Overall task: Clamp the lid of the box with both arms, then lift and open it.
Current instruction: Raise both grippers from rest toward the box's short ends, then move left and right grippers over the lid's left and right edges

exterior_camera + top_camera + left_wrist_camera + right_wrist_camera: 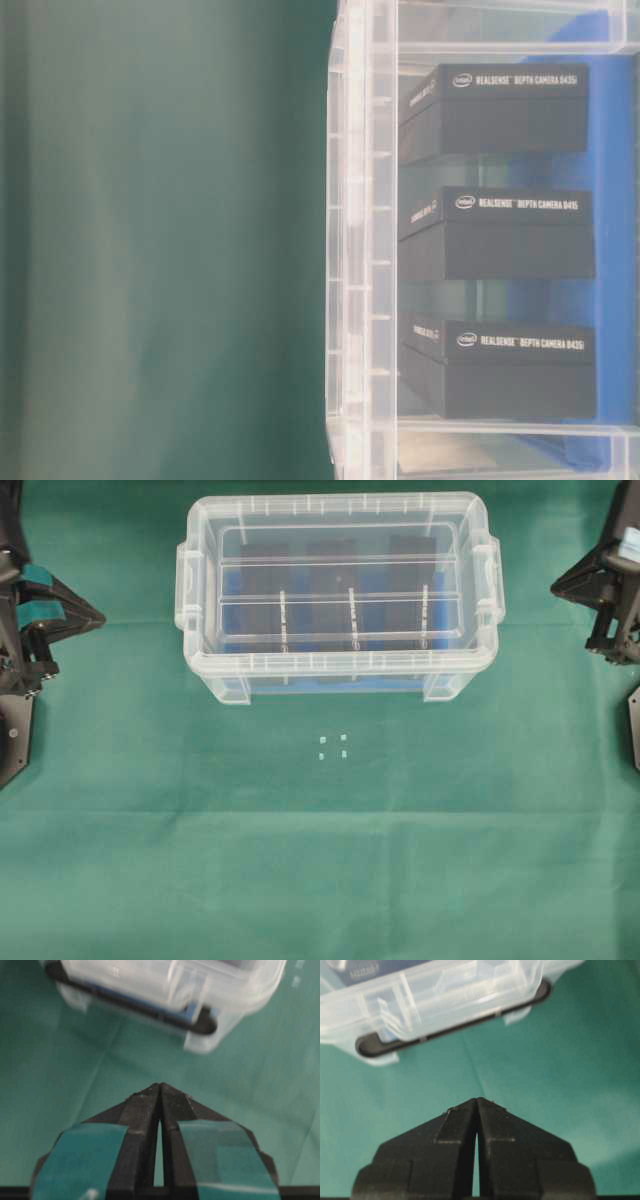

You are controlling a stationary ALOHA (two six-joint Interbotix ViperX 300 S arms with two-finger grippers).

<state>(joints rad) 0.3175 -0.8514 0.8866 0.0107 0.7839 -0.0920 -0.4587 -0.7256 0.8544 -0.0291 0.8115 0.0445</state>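
- Nearest the lower edge of the overhead view, the counter (pixel 320 880) is covered by a green cloth with faint fold creases; it looks soft and matte.
- A little farther up, toward 12 o'clock from the counter's middle, four tiny pale squares (pixel 332 746) sit in a tight cluster just in front of the box; what they are for I cannot tell.
- The box (pixel 225 680) stands beyond them: deep, clear, slightly frosted plastic with rounded corners and moulded handles at its 3 and 9 o'clock ends.
- The lid (pixel 340 580) rests on the box, flat and clear, with a raised rim and lengthwise ribs. It looks fully seated, so the clamping step is not yet done.
- Through the plastic show a blue bottom and three black blocks (pixel 500 235), matte cartons printed with a depth-camera label in the table-level view.
- At 9 o'clock the left gripper (pixel 98 617), black with teal tape on its fingers, points at the box's end but sits well apart from it; its jaws are pressed together on nothing.
- At 3 o'clock the right gripper (pixel 557 583), black with a pale blue patch, mirrors it, also closed and empty.
- Flanking the short ends likely suits squeezing the lid from both sides; each would have to spread its jaws first.
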